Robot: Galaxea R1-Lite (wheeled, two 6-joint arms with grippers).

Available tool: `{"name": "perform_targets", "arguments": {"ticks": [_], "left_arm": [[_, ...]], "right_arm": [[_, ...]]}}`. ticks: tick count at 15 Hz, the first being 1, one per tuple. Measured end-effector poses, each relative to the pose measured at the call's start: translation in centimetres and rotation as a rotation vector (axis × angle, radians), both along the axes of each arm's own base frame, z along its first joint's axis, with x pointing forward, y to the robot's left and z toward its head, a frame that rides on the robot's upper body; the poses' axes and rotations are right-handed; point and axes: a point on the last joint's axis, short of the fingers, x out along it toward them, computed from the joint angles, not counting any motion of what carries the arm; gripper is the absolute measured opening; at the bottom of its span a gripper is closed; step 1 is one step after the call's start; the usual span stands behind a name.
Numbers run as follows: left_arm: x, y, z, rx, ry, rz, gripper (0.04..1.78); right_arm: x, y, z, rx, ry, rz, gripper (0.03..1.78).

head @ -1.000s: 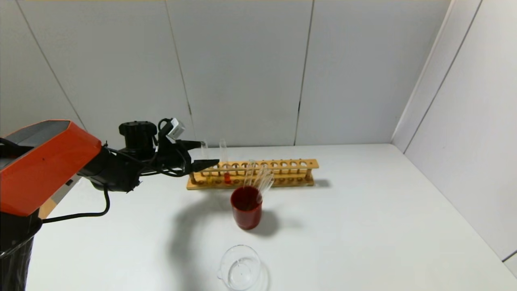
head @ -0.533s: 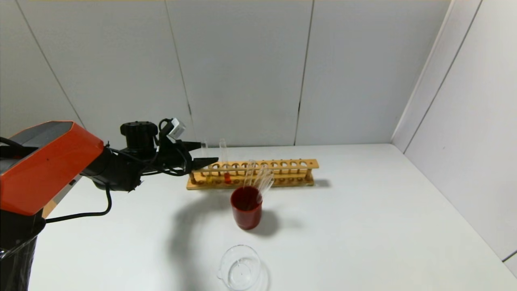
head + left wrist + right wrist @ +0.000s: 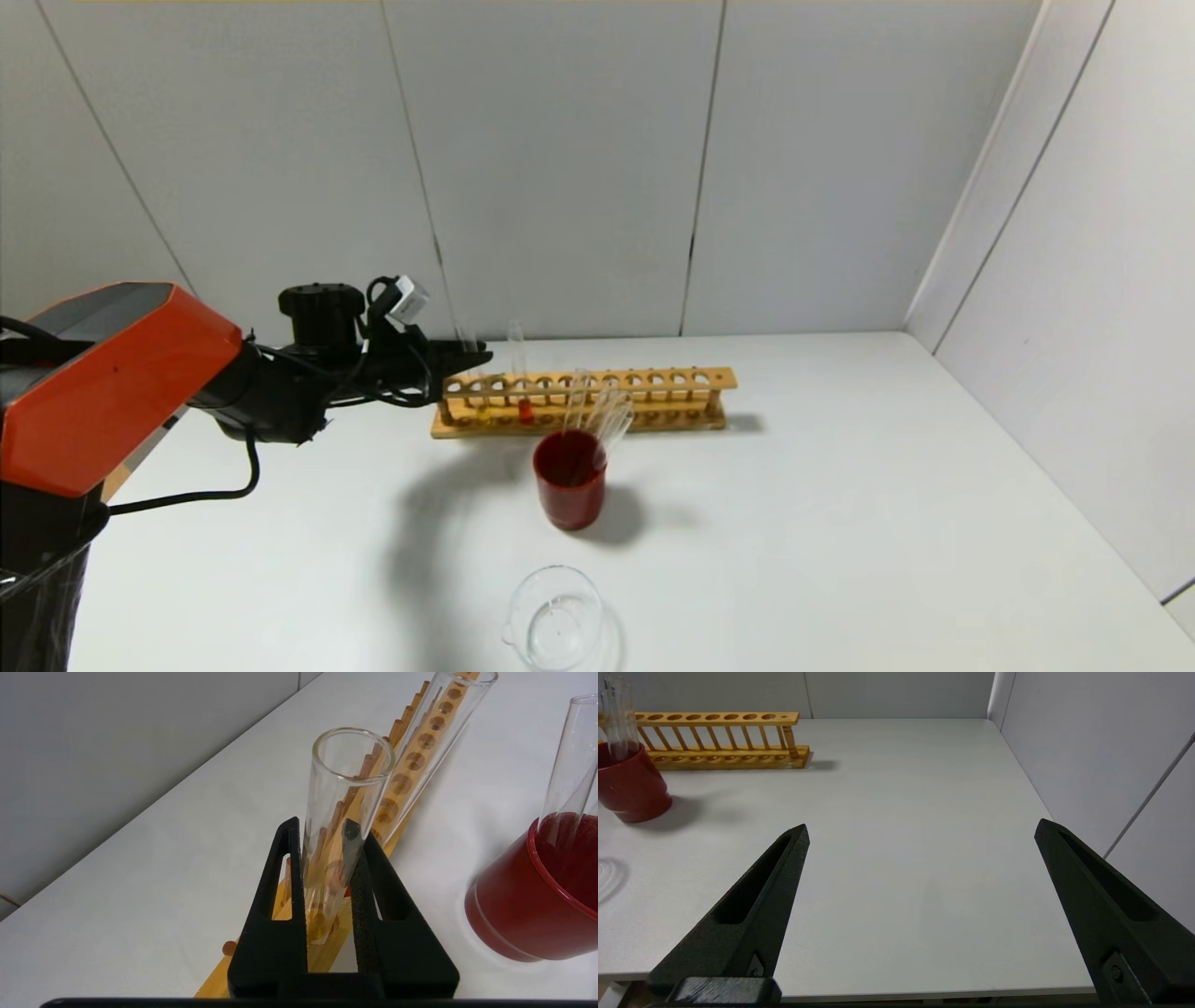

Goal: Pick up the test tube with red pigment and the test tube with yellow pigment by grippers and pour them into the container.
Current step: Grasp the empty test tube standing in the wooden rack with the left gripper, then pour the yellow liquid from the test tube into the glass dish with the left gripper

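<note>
The test tube with yellow pigment [image 3: 482, 403] stands in the wooden rack [image 3: 653, 383] near its left end. The test tube with red pigment [image 3: 519, 373] stands two holes to its right. My left gripper [image 3: 474, 355] is shut on the yellow tube's upper part. In the left wrist view the tube [image 3: 345, 788] sits between both pads of the gripper [image 3: 321, 826], and the red tube [image 3: 434, 732] is just behind it. The clear container [image 3: 553, 621] stands at the table's front. My right gripper [image 3: 922, 828] is open and empty over the table's front right.
A dark-red cup [image 3: 569, 481] holding several clear tubes stands just in front of the rack, between the rack and the container; it also shows in the left wrist view [image 3: 528, 905]. Walls close in behind and on the right.
My left gripper's jaws, open around the yellow tube's top a second ago, have closed on it. The tube's top has tipped slightly. The arm has barely moved.
</note>
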Motion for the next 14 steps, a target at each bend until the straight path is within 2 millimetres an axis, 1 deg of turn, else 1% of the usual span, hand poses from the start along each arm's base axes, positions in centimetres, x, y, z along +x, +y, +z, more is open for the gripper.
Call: {"name": "perform_targets", "arguments": {"ticks": [5, 7, 9, 14], "left_arm": [[-0.1, -0.1, 0.1, -0.002, 0.004, -0.003, 0.32], [-0.2, -0.2, 0.4, -0.007, 0.011, -0.002, 0.32], [-0.3, -0.4, 1.4, -0.012, 0.003, -0.004, 0.32], [-1.3, -0.7, 4.9, -0.017, -0.055, -0.014, 0.32]], "right_arm": [[0.0, 0.0, 0.0, 0.0, 0.0, -0.001, 1.7], [0.0, 0.0, 0.0, 0.0, 0.0, 0.0, 1.7], [0.0, 0.0, 0.0, 0.0, 0.0, 0.0, 1.7], [0.0, 0.0, 0.0, 0.0, 0.0, -0.001, 1.7]]}}
